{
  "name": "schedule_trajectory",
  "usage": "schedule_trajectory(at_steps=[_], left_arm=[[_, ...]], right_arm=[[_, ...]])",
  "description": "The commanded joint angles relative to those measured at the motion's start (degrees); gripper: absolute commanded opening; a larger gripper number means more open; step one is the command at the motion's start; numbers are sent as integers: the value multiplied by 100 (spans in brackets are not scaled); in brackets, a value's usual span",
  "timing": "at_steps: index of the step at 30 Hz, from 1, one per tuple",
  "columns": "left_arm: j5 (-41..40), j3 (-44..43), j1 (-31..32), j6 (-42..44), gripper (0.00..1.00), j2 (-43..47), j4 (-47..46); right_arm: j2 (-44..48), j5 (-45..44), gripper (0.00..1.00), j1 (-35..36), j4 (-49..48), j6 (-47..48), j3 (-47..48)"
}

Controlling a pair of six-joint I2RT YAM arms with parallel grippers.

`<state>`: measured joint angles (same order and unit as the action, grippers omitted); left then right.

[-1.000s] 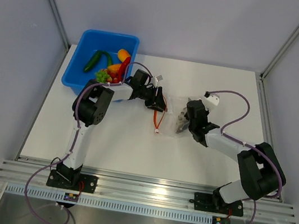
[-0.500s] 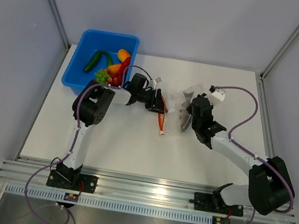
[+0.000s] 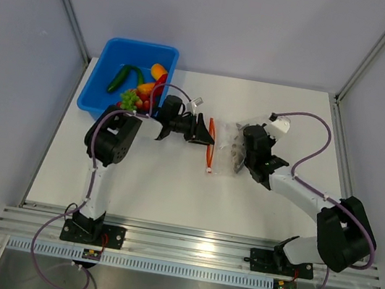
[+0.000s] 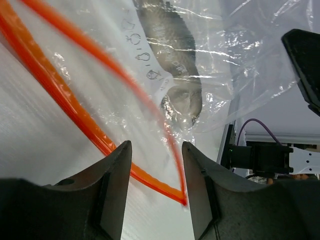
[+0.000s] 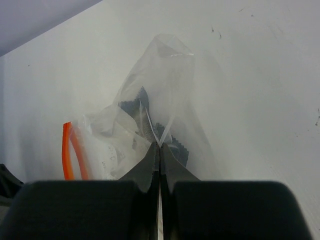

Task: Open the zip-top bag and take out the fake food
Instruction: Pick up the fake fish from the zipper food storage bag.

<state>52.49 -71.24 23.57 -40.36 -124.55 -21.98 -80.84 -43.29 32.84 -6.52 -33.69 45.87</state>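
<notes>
Overhead and wrist views, both arms at mid-table. My right gripper (image 5: 159,147) was closed, its fingertips together on a fold of clear film, so that it pinched the zip-top bag (image 3: 230,147) at the end away from the mouth. The bag lay between my two grippers on the white table (image 3: 170,192), crinkled and partly raised at the pinched end. Its orange zip strip (image 3: 211,147) faced my left arm and ran roughly front to back in the overhead view.

My left gripper (image 4: 156,146) stood with its fingers apart. In its wrist view the two halves of the strip were parted and crossed the gap between the fingers. Whether either finger touched the strip I could not tell.

One piece of the fake food, a grey fish (image 4: 172,55), was inside the bag, seen through the film beside some printed marks. The other pieces were in the blue tub (image 3: 119,52) at the far left corner: a green cucumber (image 3: 124,79), green grapes (image 3: 131,97), and red and orange pieces beside them.
</notes>
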Motion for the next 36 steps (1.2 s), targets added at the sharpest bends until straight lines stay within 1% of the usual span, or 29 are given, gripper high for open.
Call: schedule_trajectory(at_steps=[1, 7, 9, 12, 15, 17, 22, 29, 34, 36], left_arm=[[51, 198, -90, 28, 48, 616, -561], [-151, 497, -107, 81, 53, 994, -790], [-160, 419, -81, 98, 55, 942, -729], [-239, 199, -37, 282, 56, 757, -353], [-449, 111, -28, 423, 56, 652, 60], [-616, 102, -37, 511, 56, 651, 167], [-653, 146, -2, 424, 57, 529, 10], [-617, -56, 174, 485, 58, 335, 97], [-503, -302, 244, 529, 57, 151, 282], [-477, -364, 244, 538, 51, 107, 273]], right_arm=[[-55, -409, 0, 29, -33, -102, 116], [-204, -330, 0, 21, -51, -120, 159], [-213, -277, 0, 29, -59, -138, 177], [-231, -242, 0, 38, -86, -155, 177], [-239, -250, 0, 29, -77, -146, 186], [-231, -259, 0, 38, -94, -146, 186], [-231, -233, 0, 29, -112, -129, 177], [-248, -171, 0, 21, -165, -138, 177], [-318, -57, 0, 21, -191, -199, 212], [-336, -13, 0, 21, -200, -225, 212]])
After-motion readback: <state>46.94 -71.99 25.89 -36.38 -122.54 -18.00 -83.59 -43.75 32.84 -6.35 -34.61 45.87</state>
